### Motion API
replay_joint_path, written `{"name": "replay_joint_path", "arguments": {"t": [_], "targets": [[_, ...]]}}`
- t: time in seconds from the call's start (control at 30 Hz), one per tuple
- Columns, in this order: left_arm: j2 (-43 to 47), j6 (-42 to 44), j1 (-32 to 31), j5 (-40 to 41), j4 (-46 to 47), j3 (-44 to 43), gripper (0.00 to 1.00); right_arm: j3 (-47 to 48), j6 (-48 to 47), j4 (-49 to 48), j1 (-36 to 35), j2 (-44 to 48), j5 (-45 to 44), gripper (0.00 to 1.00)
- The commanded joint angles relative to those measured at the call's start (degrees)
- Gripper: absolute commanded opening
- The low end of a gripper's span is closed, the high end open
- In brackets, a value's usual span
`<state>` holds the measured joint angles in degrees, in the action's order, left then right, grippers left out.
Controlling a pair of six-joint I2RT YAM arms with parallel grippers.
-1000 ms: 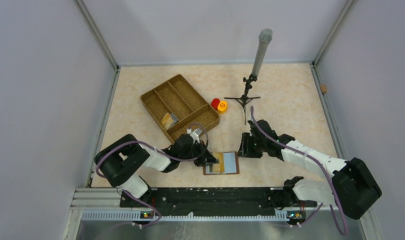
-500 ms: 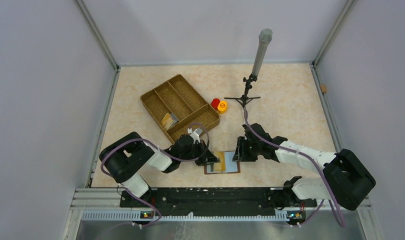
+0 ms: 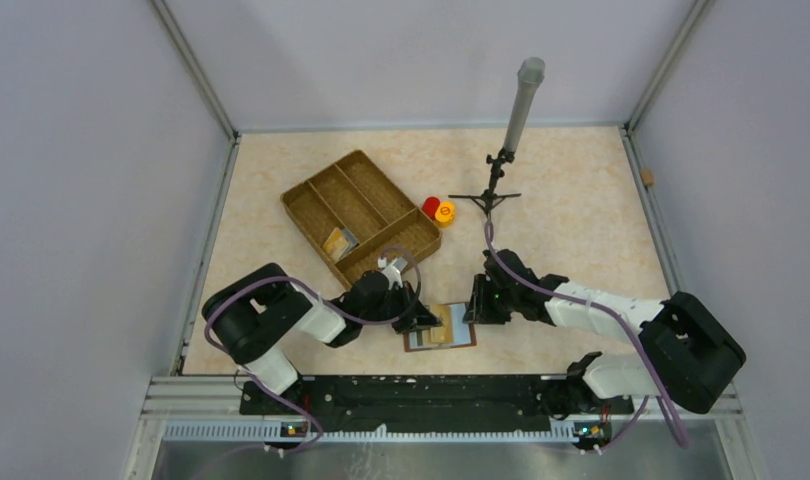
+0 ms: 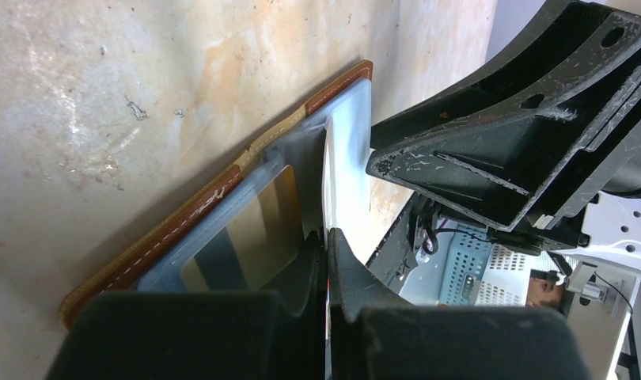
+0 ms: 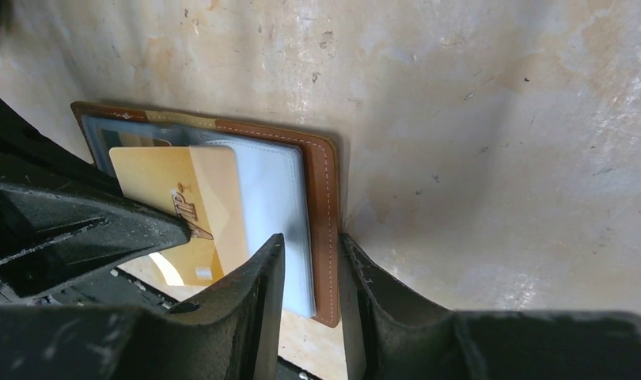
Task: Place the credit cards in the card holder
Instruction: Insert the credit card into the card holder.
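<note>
The card holder [image 3: 457,331] is a brown wallet lying open on the table between the two arms. Its pale blue-grey sleeve [image 5: 274,206] and brown stitched edge [image 5: 324,190] face up. A gold credit card [image 5: 163,178] lies across the left half of it, and my left gripper [image 4: 327,233] is shut on that card's edge, over the wallet [image 4: 222,194]. My right gripper [image 5: 311,241] stands narrowly open over the wallet's right edge, one finger above the sleeve and the other on the table outside the brown border. Two more credit cards [image 3: 337,240] lie in the wicker tray.
The divided wicker tray [image 3: 366,185] sits behind the left arm. Red [image 3: 430,205] and orange [image 3: 445,212] caps lie beside it. A small black tripod carrying a grey tube [image 3: 494,192] stands behind the right arm. Grey walls close in the tabletop.
My right gripper has moved left to the wallet's right edge and its jaws have narrowed. The wallet has shifted slightly left. The left gripper has stayed shut on the gold card.
</note>
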<state>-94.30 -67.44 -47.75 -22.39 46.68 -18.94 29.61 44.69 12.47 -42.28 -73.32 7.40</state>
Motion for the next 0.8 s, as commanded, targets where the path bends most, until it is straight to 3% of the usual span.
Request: {"name": "replay_joint_path", "arguments": {"t": [0.0, 0.1, 0.23, 0.5, 0.77], "targets": [[-1.6, -1.19, -0.85, -1.02, -1.96, 1.02, 0.0, -1.0, 1.05, -0.17, -0.96, -1.23, -2.29, 0.3], [-1.05, -1.46, -0.95, -0.79, -4.1, 0.89, 0.0, -0.58, 1.02, 0.77, -0.92, -1.14, -3.39, 0.3], [0.45, -0.23, -0.95, 0.31, -9.68, -0.56, 0.18, -0.52, 1.02, 1.03, -0.96, -0.95, -3.7, 0.3], [5.9, 5.64, -1.12, 4.01, -26.04, -5.59, 0.45, -0.58, 0.66, 0.98, -0.96, -1.03, -3.96, 0.29], [10.7, 10.45, -2.05, 8.82, -39.56, -11.16, 0.61, -0.66, 0.56, 1.11, -1.0, -0.56, -4.26, 0.29]]}}
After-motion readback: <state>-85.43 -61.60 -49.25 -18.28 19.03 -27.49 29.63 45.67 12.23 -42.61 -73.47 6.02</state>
